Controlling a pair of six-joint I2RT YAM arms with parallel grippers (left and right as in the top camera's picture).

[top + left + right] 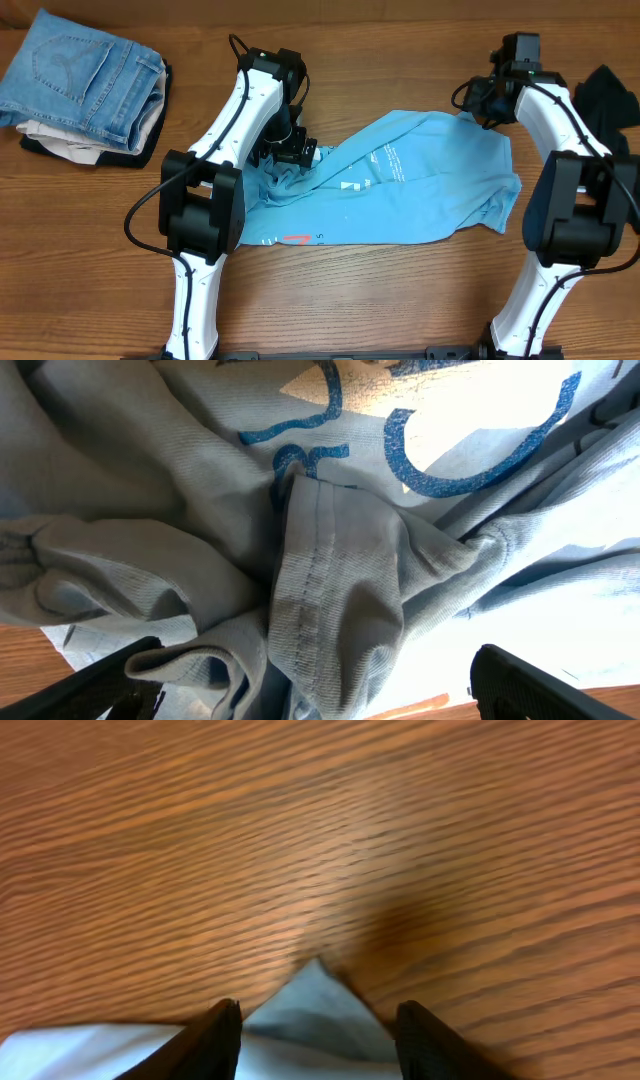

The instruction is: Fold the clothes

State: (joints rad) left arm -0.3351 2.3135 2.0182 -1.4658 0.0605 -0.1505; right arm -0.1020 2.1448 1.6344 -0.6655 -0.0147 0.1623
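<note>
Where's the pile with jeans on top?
Overhead view: the jeans pile sits at the far left corner of the table, apart from the blue T-shirt.

Your tabletop (400,300) is brown wood with the grain running left to right. In the middle, directly on it, lies the sky-blue T-shirt (420,190). It is fairly flat toward the right and bunched into folds at its left end, with white print facing up and a touch of red near the front hem. At the far left corner you have a pile of folded garments: faded jeans (80,75) on top, a beige piece (60,142) and something black beneath. At the far right edge a dark garment (612,95) lies crumpled, partly hidden. In the right wrist view a shirt corner rests on bare wood.
</note>
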